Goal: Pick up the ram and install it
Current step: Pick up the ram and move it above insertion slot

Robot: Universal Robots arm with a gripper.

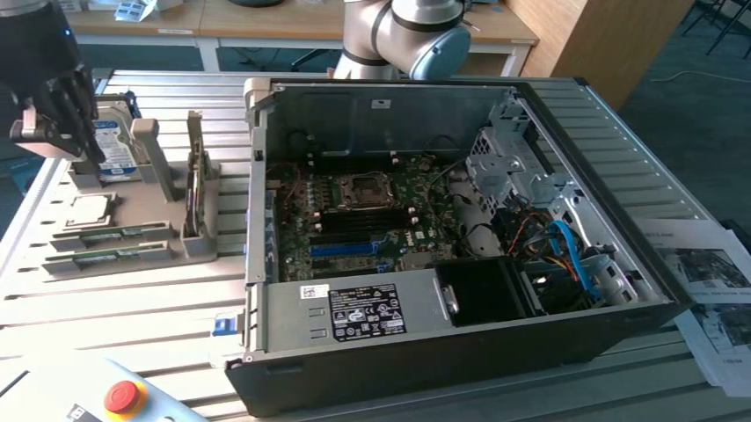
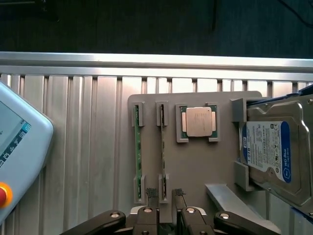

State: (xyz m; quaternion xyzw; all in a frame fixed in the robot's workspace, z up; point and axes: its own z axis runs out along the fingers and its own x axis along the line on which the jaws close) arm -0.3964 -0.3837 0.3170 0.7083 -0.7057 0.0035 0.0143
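— Where was the ram (image 2: 163,147)?
— On edge in the grey holder (image 2: 195,166), between a second stick (image 2: 138,147) and the processor (image 2: 198,121).
— And the gripper (image 2: 166,193)?
— Spread, hanging over one end of the ram and pinching nothing. The open case (image 1: 470,352) sat right beside the holder.

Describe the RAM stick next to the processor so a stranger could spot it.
Beside the open computer case sits a grey holder tray. Two thin green sticks sit side by side in it; the ram is the one next to the square silver processor, not the outer stick.
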